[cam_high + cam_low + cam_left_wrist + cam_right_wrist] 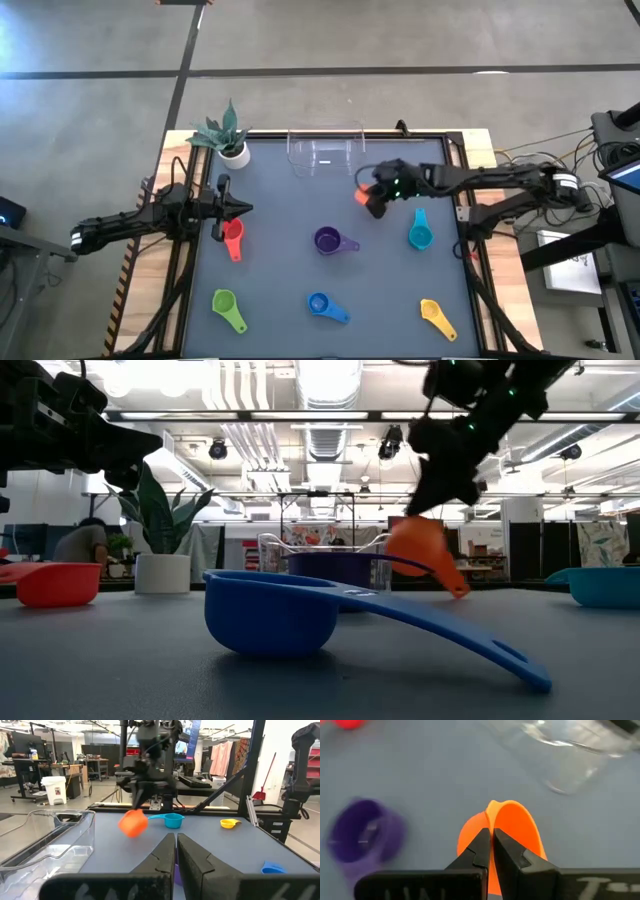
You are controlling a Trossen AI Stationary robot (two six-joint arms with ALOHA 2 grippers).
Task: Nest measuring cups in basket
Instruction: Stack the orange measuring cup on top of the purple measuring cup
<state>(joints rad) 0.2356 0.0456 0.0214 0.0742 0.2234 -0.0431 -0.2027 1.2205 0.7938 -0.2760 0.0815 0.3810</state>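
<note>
R gripper (372, 200) clamped on orange cup (506, 837), held off table just beside basket (325, 150). L gripper (243, 208) closed, empty, by red cup (233, 240). Other 5 cups on mat (280, 270).

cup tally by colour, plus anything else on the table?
Orange cup: 1, held off the table by the right gripper
Red cup: 1
Purple cup: 1
Teal cup: 1
Green cup: 1
Blue cup: 1
Yellow cup: 1
Clear basket: 1
Potted plant: 1
Total: 9 things, 7 of them cups
</note>
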